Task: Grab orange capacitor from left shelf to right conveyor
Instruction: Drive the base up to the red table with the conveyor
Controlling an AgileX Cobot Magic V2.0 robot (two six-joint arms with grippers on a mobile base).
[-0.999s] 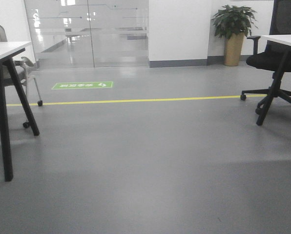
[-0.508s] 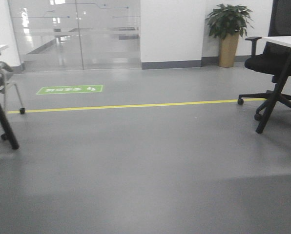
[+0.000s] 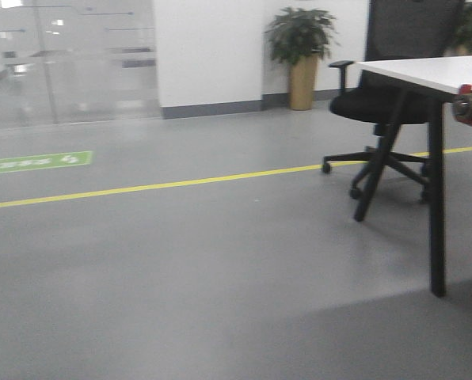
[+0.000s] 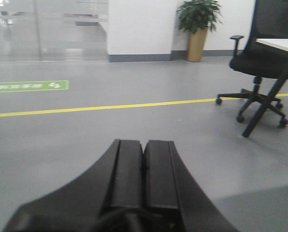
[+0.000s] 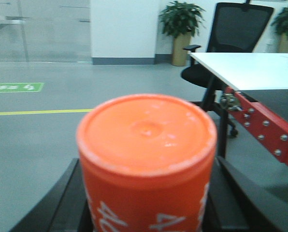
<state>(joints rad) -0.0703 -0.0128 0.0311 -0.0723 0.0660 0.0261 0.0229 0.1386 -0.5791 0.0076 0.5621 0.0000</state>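
Item: orange capacitor (image 5: 146, 145), upright, grasped by right end effector (image 5: 149, 212). Left end effector (image 4: 144, 166): clenched, empty. We should clear the red edge (image 5: 265, 126) of the conveyor (image 5: 275, 101) before lowering.

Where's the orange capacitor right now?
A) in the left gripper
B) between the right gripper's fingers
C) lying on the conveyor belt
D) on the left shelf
B: the right wrist view shows the orange capacitor upright between the dark fingers of the right gripper, while the left gripper is shut on nothing.
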